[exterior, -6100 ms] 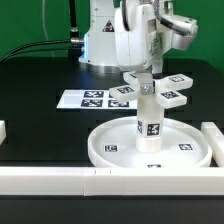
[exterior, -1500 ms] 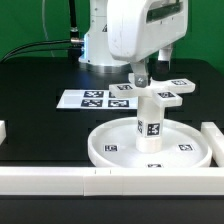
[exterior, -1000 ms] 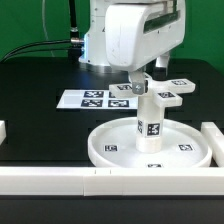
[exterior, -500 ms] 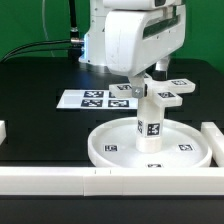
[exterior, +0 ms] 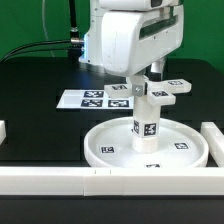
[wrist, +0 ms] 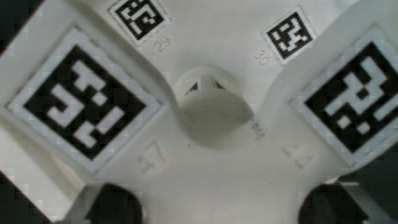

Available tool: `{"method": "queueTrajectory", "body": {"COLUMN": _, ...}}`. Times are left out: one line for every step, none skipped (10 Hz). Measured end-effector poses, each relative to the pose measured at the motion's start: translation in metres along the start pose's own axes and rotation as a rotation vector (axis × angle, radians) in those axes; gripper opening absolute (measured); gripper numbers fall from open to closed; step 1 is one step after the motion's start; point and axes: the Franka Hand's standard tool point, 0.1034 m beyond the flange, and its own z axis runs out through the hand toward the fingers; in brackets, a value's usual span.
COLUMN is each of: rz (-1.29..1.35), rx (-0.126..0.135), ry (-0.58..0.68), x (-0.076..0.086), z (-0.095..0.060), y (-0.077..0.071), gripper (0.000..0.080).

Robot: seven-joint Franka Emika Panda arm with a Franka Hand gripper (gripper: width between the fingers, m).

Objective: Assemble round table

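Observation:
The large round disc [exterior: 100, 150] lies at the front of the black table. The short thick post [exterior: 146, 125] stands upright at its centre. The cross-shaped foot [exterior: 165, 93] sits on top of the post. My gripper [exterior: 137, 88] comes down from above and is shut on the foot. In the wrist view the foot [wrist: 210, 110] fills the picture, showing tagged arms and a round central boss. Dark fingertips [wrist: 111, 203] stand on both sides of one arm.
The marker board [exterior: 95, 99] lies flat behind the disc. A long white border bar [exterior: 60, 181] runs along the front edge. Another bar [exterior: 213, 135] stands at the exterior view's right and a stub [exterior: 3, 131] at its left.
My wrist has turned a long way. The post's tag and the disc have shifted slightly toward the exterior view's left.

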Motion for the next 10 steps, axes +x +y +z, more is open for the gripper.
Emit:
{"method": "queueTrajectory", "body": {"rz": 0.021, "rx": 0.000, "ry": 0.000, "x": -0.0002, "z": 0.0000, "y": 0.0001, "gripper": 0.0438}}
{"method": "queueTrajectory", "body": {"rz": 0.043, "rx": 0.000, "ry": 0.000, "x": -0.0002, "z": 0.0000, "y": 0.0001, "gripper": 0.0438}}
{"method": "queueTrajectory", "body": {"rz": 0.090, "rx": 0.000, "ry": 0.000, "x": -0.0003, "z": 0.0001, "y": 0.0001, "gripper": 0.0438}}
{"method": "queueTrajectory", "body": {"rz": 0.203, "rx": 0.003, "ry": 0.003, "x": -0.0009, "z": 0.0004, "y": 0.0000, "gripper": 0.0438}}
{"method": "queueTrajectory", "body": {"rz": 0.351, "rx": 0.003, "ry": 0.005, "x": -0.0030, "z": 0.0007, "y": 0.0004, "gripper": 0.0439}}
{"method": "queueTrajectory", "body": {"rz": 0.474, "rx": 0.004, "ry": 0.009, "x": -0.0037, "z": 0.0010, "y": -0.0003, "gripper": 0.0439}}
{"method": "queueTrajectory", "body": {"rz": 0.596, "rx": 0.003, "ry": 0.018, "x": -0.0027, "z": 0.0013, "y": -0.0006, "gripper": 0.0439}}
{"method": "queueTrajectory", "body": {"rz": 0.710, "rx": 0.001, "ry": 0.024, "x": -0.0022, "z": 0.0015, "y": -0.0015, "gripper": 0.0439}}
{"method": "queueTrajectory", "body": {"rz": 0.849, "rx": 0.008, "ry": 0.028, "x": -0.0019, "z": 0.0017, "y": -0.0018, "gripper": 0.0439}}
{"method": "queueTrajectory", "body": {"rz": 0.975, "rx": 0.014, "ry": 0.033, "x": -0.0012, "z": 0.0017, "y": -0.0022, "gripper": 0.0439}}
